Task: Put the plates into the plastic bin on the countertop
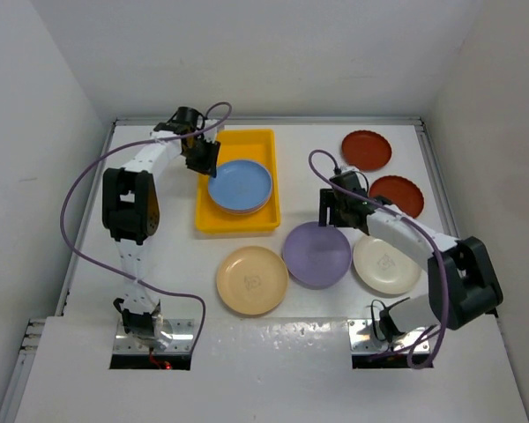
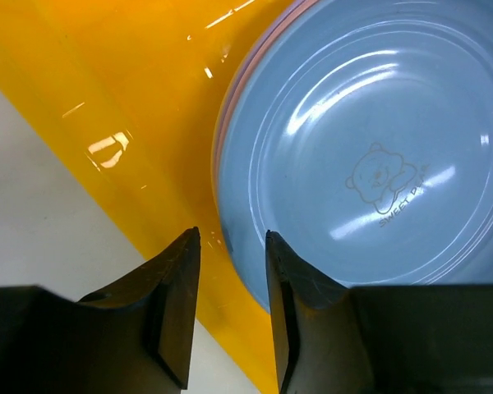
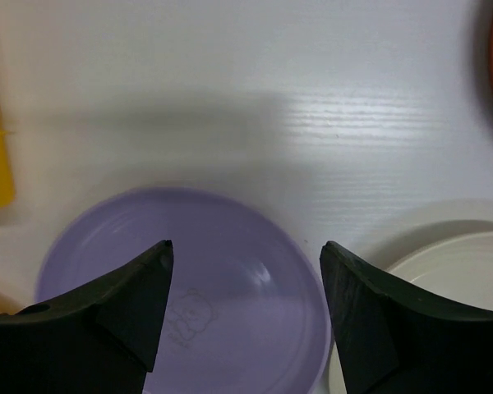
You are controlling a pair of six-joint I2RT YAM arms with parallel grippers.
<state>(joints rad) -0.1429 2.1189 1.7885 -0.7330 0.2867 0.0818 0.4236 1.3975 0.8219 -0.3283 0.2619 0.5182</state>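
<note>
Hovering over the left rim of the blue plate (image 1: 240, 185), the left end effector (image 2: 230, 237) has its jaws parted by a narrow gap, with nothing clamped between them. The blue plate, printed with a small bear, lies inside the yellow plastic bin (image 1: 247, 138) at the far left of the white table (image 1: 309, 167). It rests on at least one other plate, whose pink rim (image 2: 223, 123) shows at its edge.

The right end effector (image 3: 246, 246) hangs wide open and empty above the far side of the lilac plate (image 1: 317, 254), which lies flat on the table just in front of the bin's near right corner. A tan-yellow plate (image 1: 252, 280) sits against the lilac plate's left edge and a cream plate (image 1: 387, 264) against its right. The far red-brown plate (image 1: 366, 150) and the near red-brown plate (image 1: 397, 196) lie on the table's right side, the nearer one partly hidden by the right arm.
</note>
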